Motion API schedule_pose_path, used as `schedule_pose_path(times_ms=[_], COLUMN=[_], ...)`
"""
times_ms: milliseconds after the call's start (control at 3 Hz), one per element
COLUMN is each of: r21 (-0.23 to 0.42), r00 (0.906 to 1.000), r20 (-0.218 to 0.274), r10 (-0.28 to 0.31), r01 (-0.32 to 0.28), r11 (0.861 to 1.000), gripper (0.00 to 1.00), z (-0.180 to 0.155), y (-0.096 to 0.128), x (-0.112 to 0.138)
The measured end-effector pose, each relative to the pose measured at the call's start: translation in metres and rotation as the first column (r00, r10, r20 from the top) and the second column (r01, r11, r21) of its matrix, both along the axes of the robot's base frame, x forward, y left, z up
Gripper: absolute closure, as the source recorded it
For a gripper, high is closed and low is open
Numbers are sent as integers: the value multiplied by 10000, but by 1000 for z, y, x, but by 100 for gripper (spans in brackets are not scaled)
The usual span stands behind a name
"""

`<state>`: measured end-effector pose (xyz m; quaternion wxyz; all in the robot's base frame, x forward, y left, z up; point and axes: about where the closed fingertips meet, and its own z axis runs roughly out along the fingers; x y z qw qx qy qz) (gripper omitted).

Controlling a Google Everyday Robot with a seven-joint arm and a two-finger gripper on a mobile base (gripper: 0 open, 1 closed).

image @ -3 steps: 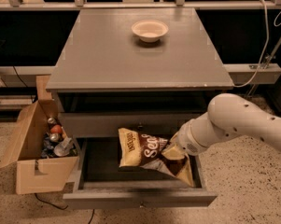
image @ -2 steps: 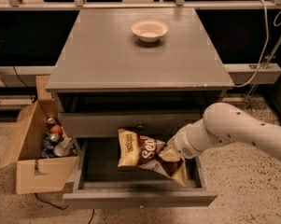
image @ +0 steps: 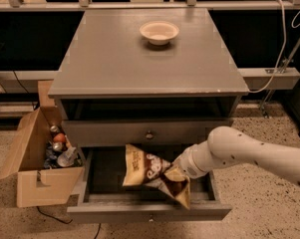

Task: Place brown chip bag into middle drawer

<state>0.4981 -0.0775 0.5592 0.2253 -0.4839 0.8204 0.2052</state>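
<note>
The brown chip bag [image: 148, 171], dark brown with cream-yellow ends, hangs tilted inside the open drawer [image: 103, 179], the cabinet's lowest one, pulled out toward me. My gripper [image: 176, 167] comes in from the right on a white arm and is opening at the bag's right part. Its fingertips are mostly hidden behind the bag. The bag's lower corner reaches down near the drawer's front panel [image: 139, 213].
A closed knobbed drawer front [image: 149, 133] sits just above. A cream bowl [image: 159, 32] stands on the grey cabinet top [image: 114, 63]. An open cardboard box [image: 40, 183] holding cans stands on the floor at the left. A cable [image: 280, 44] hangs at the right.
My arm has moved left and down, carrying the chip bag lower into the open drawer. The drawer and bowl have not moved.
</note>
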Motion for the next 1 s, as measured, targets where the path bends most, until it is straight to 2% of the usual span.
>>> schedule_pose_path(times_ms=[333,667,1000], r21=[180,381,586], r00=[9998,9971,9888], r20=[-155,19,315], r10=[-153,-761,-1458], r01=[155,759,1438], r11=[9997,9964,9879], gripper=[8,0,0], z=[-19,-14,0], y=[3,-24,-62], x=[0,-2,-9])
